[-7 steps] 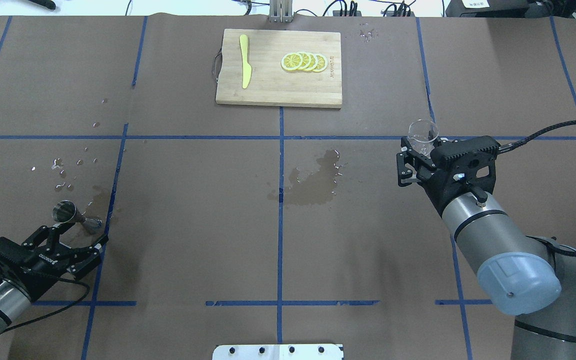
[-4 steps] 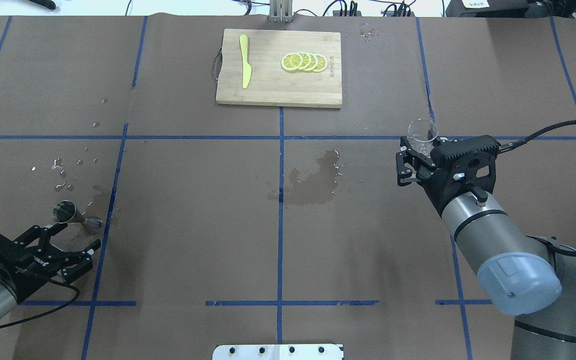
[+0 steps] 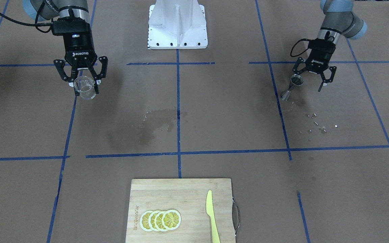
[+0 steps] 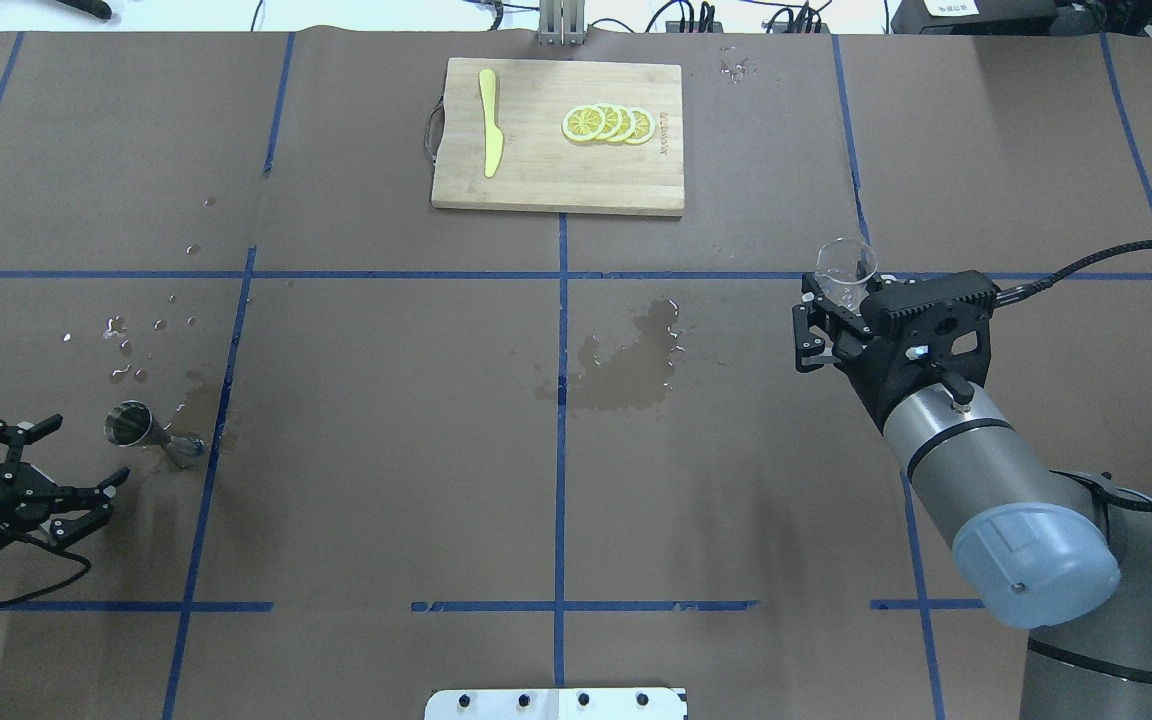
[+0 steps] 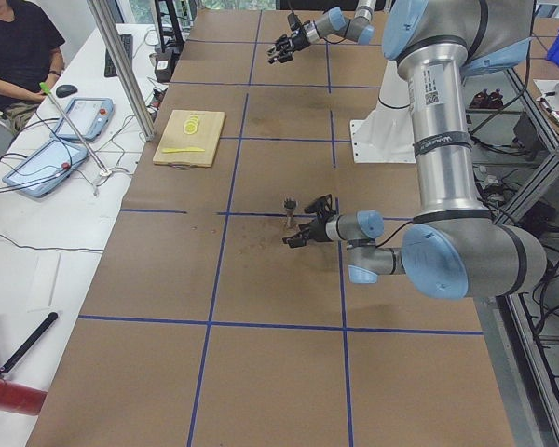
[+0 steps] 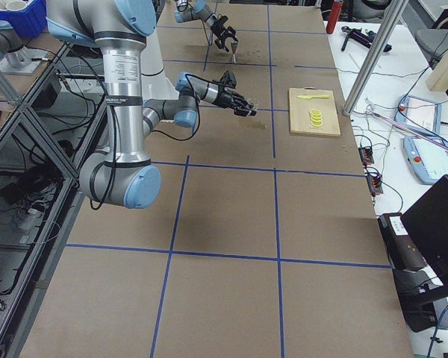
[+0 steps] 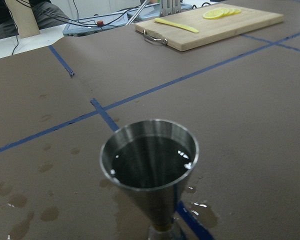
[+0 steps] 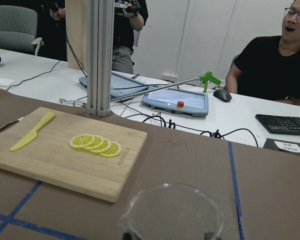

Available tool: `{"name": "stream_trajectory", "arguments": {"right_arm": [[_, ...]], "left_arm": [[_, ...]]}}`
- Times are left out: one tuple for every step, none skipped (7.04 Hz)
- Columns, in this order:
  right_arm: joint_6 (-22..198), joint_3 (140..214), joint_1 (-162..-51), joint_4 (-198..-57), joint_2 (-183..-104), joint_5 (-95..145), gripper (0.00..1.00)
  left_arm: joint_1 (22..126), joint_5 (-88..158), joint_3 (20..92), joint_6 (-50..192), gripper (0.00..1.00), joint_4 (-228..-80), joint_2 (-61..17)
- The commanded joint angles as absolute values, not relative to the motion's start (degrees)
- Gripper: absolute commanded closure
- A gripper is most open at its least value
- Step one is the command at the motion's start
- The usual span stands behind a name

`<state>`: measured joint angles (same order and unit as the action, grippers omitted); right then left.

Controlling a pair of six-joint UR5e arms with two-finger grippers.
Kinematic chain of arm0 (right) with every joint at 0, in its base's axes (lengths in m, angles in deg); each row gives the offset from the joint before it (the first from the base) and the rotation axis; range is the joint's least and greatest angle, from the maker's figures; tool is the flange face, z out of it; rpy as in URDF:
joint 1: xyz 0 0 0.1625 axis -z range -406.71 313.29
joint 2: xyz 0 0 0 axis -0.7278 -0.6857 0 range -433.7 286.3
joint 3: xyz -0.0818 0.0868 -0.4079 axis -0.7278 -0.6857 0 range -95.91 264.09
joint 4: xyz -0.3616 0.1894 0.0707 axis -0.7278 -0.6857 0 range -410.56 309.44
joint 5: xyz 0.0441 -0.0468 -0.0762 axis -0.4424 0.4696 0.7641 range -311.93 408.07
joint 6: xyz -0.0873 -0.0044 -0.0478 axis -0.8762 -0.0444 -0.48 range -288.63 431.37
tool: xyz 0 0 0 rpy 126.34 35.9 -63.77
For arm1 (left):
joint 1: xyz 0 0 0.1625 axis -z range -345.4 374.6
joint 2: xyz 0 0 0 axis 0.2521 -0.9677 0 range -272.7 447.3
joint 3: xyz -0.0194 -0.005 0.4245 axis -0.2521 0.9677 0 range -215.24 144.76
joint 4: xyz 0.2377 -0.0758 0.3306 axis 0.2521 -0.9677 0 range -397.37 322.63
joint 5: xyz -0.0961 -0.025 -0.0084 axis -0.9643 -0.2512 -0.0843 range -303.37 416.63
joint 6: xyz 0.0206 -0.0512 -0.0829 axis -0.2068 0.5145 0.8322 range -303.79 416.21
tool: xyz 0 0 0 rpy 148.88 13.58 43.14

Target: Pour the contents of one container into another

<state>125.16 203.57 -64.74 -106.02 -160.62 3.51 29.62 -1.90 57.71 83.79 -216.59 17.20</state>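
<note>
The silver hourglass jigger (image 4: pixel 141 430) stands upright on the left of the table, beside a blue tape line. Liquid shows inside its top cone in the left wrist view (image 7: pixel 149 162). My left gripper (image 4: pixel 86 452) is open and empty, a short way back from the jigger, not touching it; across the table both show again, jigger (image 3: pixel 291 86) and left gripper (image 3: pixel 311 81). On the right side, my right gripper (image 4: pixel 836 300) is shut on the small clear glass cup (image 4: pixel 846 264), held upright above the table. The cup's rim fills the bottom of the right wrist view (image 8: pixel 172 212).
A wooden cutting board (image 4: pixel 556 180) with lemon slices (image 4: pixel 608 123) and a yellow knife (image 4: pixel 489 122) lies at the far middle. A wet stain (image 4: pixel 626 365) marks the table centre, and droplets (image 4: pixel 131 340) lie beyond the jigger. People sit at a desk beyond the table's far edge.
My left gripper has drawn back from the jigger toward the table's left edge, staying open. The jigger stays standing where it was. The right arm and the cup have not moved.
</note>
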Motion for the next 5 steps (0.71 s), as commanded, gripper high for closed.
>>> {"name": "stream_trajectory", "arguments": {"right_arm": [[125.16, 203.53, -64.81, -106.02, -160.63, 3.51, 1.0], [125.25, 202.75, -64.81, -106.02, -161.24, 3.51, 1.0], [125.42, 201.96, -64.9, -106.02, -161.5, 3.6, 1.0], [127.51, 201.95, -64.99, -105.93, -161.5, 3.69, 1.0], [129.88, 201.86, -64.99, -106.02, -162.11, 3.69, 1.0]], "left_arm": [[41.17, -10.74, 57.32, 74.44, 0.01, -216.41, 18.84], [49.67, -20.35, 56.62, 73.97, 0.01, -214.84, 17.96], [56.11, -27.58, 56.26, 73.53, 0.01, -211.95, 16.56], [60.26, -31.31, 55.74, 72.13, 0.0, -208.1, 14.64], [65.09, -32.74, 55.56, 72.03, 0.0, -202.23, 11.14]]}}
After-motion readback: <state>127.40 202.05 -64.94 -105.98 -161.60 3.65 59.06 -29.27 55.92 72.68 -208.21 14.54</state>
